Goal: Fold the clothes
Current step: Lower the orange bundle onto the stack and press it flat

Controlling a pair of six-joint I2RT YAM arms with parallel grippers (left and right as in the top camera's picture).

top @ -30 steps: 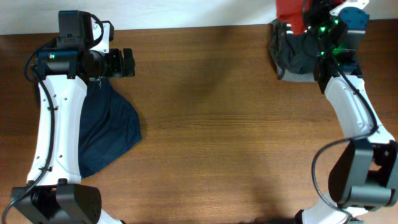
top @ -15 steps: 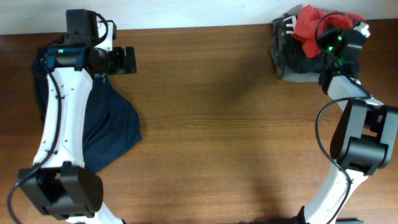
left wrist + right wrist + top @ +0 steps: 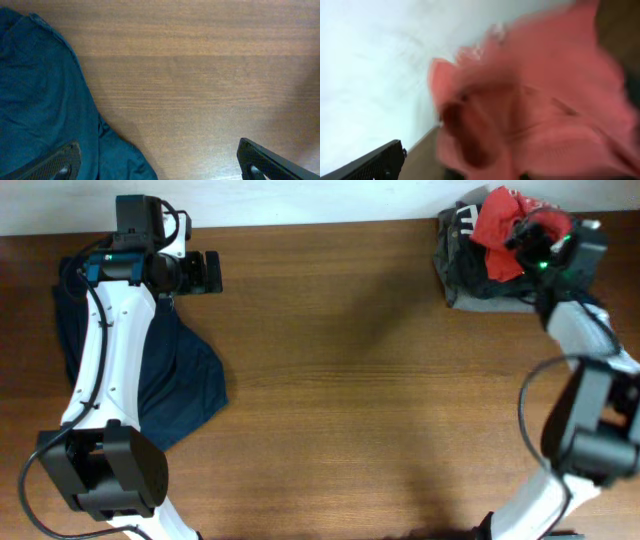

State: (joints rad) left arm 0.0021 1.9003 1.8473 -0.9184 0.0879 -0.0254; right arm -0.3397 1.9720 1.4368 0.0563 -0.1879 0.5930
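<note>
Wooden table: left gripper fingers spread wide, empty, beside navy garment. Right gripper against red shirt; view blurred, can't tell its fingers.

The table under the left gripper is brown wood with fine straight grain, smooth, with a faint satin sheen. Its fingers look like black matt plastic with a slightly grainy face. Left of them lies the navy garment, soft matt cloth, lightly creased. The left arm wears a white, smooth, mildly glossy plastic shell. Close before the right gripper, the orange-red T-shirt is matt rumpled cloth, too blurred to show its weave.
</note>
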